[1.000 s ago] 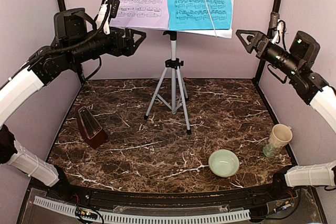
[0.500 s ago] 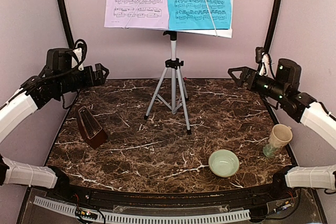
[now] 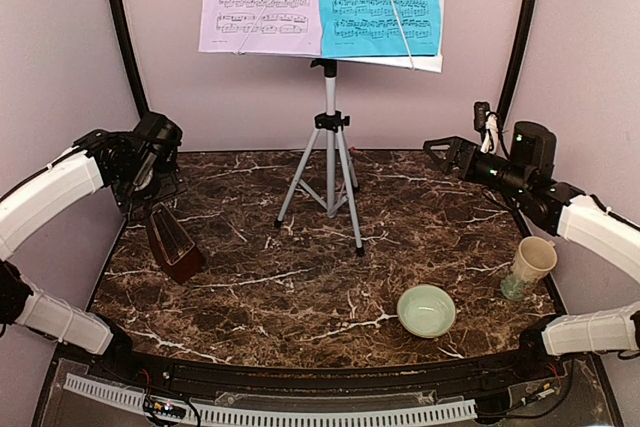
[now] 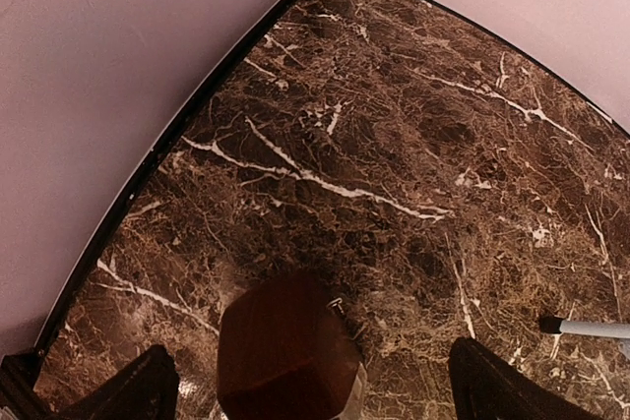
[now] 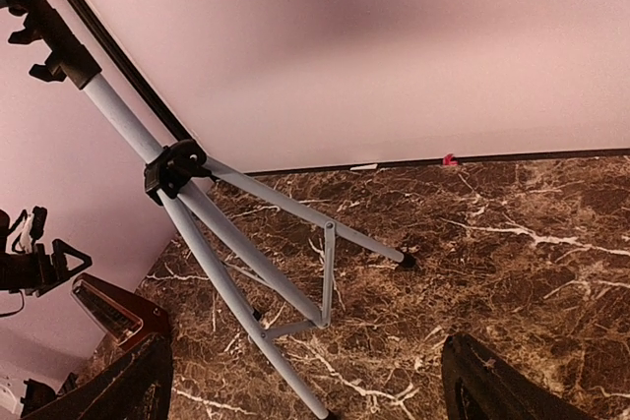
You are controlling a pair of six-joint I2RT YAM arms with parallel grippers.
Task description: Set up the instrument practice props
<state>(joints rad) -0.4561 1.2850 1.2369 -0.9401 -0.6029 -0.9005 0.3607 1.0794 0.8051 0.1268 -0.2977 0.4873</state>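
Note:
The silver tripod music stand [image 3: 330, 147] stands at the back centre, with a lavender page [image 3: 260, 2] and a cyan page [image 3: 380, 2] on its white desk. The dark reddish-brown metronome [image 3: 172, 240] stands at the left. My left gripper [image 3: 158, 197] hangs open just above it. In the left wrist view the metronome's top [image 4: 285, 351] lies between my spread fingers [image 4: 128, 395]. My right gripper [image 3: 440, 152] is open and empty, right of the tripod legs [image 5: 246, 243] and pointing at them. The metronome also shows in the right wrist view [image 5: 113, 312].
A pale green bowl [image 3: 426, 309] sits at the front right. A cream mug [image 3: 530, 265] stands by the right wall. Pink walls and black frame posts [image 3: 122, 27] close in the left, right and back sides. One tripod foot [image 4: 591, 327] shows at the right of the left wrist view.
Both arms have come down from beside the stand's desk. The left gripper swung down over the metronome; the right gripper dropped to tripod-leg height.

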